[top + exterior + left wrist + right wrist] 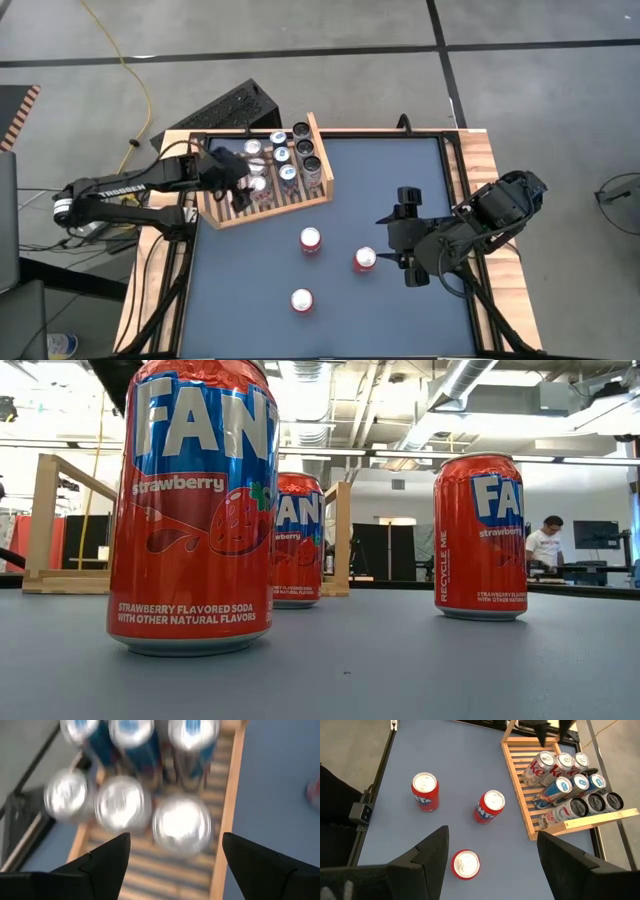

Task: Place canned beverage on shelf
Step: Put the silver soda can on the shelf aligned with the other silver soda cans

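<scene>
Blue-grey table top [330, 320] with light-wood borders, on a concrete floor crossed by dark seams; yellow cable [130, 80] trailing over the floor. Seen from table height: open workshop ceiling with ducts, and a seated person [545, 545] far off at the back.

Light-wood slatted shelf [318, 135] standing at the table's far-left corner, holding nine cans [281, 155] in three rows of three: silver-and-red, blue, and dark-topped. Black ridged box [235, 105] just behind it, off the table.

Three red strawberry soda cans [310, 240] upright on the bare surface, well apart from one another and off the shelf.

Left gripper [240, 180] poised over the shelf's near end, fingers spread, nothing between them; cans under it blurred in its wrist view. Right gripper [385, 245] high over the table, fingers also apart and empty.

Nearest can's top cut off in the low view; shelf mostly hidden behind the cans there.
</scene>
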Tool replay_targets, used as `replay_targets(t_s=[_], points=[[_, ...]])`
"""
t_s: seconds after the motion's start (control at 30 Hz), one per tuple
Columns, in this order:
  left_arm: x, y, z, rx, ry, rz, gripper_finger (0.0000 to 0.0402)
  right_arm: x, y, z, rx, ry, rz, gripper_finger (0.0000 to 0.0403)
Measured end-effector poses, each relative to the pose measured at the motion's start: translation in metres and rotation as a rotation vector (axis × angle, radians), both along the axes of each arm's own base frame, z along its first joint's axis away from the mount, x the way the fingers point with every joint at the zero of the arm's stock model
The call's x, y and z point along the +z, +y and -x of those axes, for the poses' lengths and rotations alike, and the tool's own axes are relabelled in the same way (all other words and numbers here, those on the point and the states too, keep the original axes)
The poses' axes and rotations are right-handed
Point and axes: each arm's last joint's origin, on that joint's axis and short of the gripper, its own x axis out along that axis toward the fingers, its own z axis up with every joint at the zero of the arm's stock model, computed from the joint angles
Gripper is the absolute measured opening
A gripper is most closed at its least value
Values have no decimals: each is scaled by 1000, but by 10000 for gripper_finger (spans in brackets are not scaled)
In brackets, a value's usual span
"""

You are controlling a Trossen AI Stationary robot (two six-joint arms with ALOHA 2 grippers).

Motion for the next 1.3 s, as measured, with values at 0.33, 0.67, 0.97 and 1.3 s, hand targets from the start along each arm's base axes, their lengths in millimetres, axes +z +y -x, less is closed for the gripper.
replay_targets(t_s=[0.33, 0.67, 0.97, 1.3], points=[[-18, -28, 11, 66, 110, 13, 303, 0, 0, 0, 0, 0, 1, 276], [-57, -25, 7, 120, 124, -79, 303, 0, 0, 0, -5, 0, -12, 276], [-62, -22, -4, 109, 88, -94, 303, 0, 0, 0, -4, 1, -11, 276], [-75, -13, -20, 106, 150, -118, 303, 0, 2, 1, -6, 0, -23, 276]])
